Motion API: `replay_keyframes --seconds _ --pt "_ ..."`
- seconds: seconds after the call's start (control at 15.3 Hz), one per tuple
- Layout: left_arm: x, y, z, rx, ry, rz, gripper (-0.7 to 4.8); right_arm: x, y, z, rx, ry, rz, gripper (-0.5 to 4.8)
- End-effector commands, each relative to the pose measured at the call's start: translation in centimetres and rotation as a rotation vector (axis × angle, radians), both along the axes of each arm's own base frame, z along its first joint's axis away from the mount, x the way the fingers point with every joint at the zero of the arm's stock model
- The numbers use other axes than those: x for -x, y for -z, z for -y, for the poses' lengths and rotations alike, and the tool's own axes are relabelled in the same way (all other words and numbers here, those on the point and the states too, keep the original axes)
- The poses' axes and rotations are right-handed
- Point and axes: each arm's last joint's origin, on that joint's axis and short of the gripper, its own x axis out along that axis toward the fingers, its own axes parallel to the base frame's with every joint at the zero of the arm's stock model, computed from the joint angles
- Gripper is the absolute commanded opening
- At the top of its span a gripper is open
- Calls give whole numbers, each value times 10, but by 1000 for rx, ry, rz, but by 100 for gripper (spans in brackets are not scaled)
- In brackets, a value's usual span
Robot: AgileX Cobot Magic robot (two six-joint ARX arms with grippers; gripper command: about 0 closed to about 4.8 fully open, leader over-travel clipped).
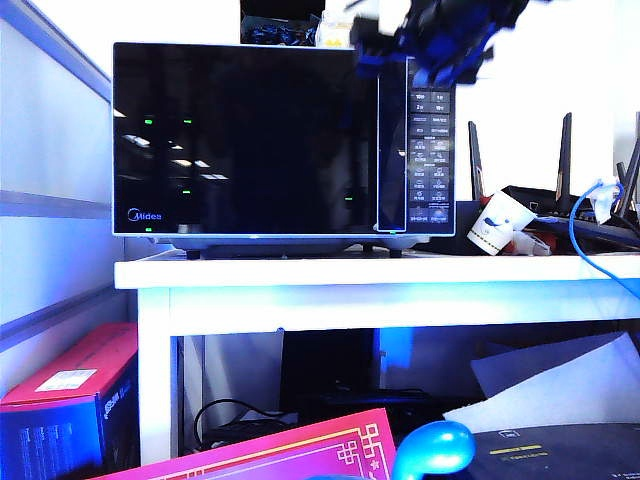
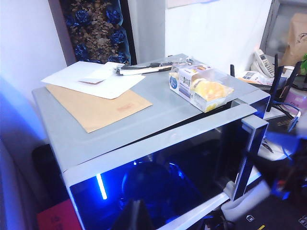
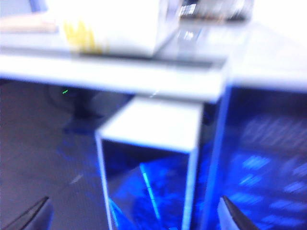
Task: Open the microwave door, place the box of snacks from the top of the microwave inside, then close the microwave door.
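Note:
The black microwave point(image 1: 430, 150) stands on a white table point(image 1: 350, 275). Its glossy door point(image 1: 240, 140) is slightly ajar at the handle strip point(image 2: 249, 153), which stands a little way out from the body. The box of snacks point(image 2: 199, 86), whitish with yellow showing, rests on the microwave's top near the right front corner. My right gripper point(image 1: 440, 40) hovers, blurred, by the upper right corner, just in front of the handle strip point(image 3: 148, 158) and below the box point(image 3: 110, 24); its jaws point(image 3: 134, 218) are wide open and empty. My left gripper point(image 2: 136, 215) is shut, in front of the door point(image 2: 168, 177).
A brown envelope point(image 2: 96, 108), white papers point(image 2: 96, 79) and a dark tool point(image 2: 144, 68) lie on the microwave's top. To the right of the microwave are a paper cup point(image 1: 497, 225), router antennas point(image 1: 565, 160) and a blue cable point(image 1: 580, 240). To the left of the table sits a red box point(image 1: 70, 390).

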Motion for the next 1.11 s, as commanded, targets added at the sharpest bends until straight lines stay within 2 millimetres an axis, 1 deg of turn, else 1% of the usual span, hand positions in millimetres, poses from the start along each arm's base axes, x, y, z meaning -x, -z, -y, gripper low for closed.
replay_keyframes --seconds 0.07,0.13,0.26,0.33,0.46,0.52,0.65,0.78,0.85,1.11 --pt "2 -3 0 -1 7 16 -6 7 -18 11 27 26 50 479" --pt "2 -3 0 -1 7 16 -6 8 -23 22 44 -12 54 479" --pt "2 -2 0 -1 7 16 -6 5 -25 40 54 -73 37 479" --pt "2 -3 0 -1 7 16 -6 4 -25 50 53 -154 26 479" --pt "2 -2 0 -1 7 16 -6 1 -23 71 -32 -401 -32 479" --pt "2 -3 0 -1 7 17 -6 -2 -21 78 -52 -452 -52 479" --pt "-3 -3 1 2 8 35 -6 -8 -14 82 -51 -480 -48 479" --pt "-15 -1 3 3 8 40 -6 -15 -7 80 -51 -518 -63 479" --pt "-29 4 5 3 21 27 -6 -19 -4 79 -52 -521 -69 479" --pt "-64 14 11 15 95 51 -6 -29 0 76 -66 -577 -70 479"
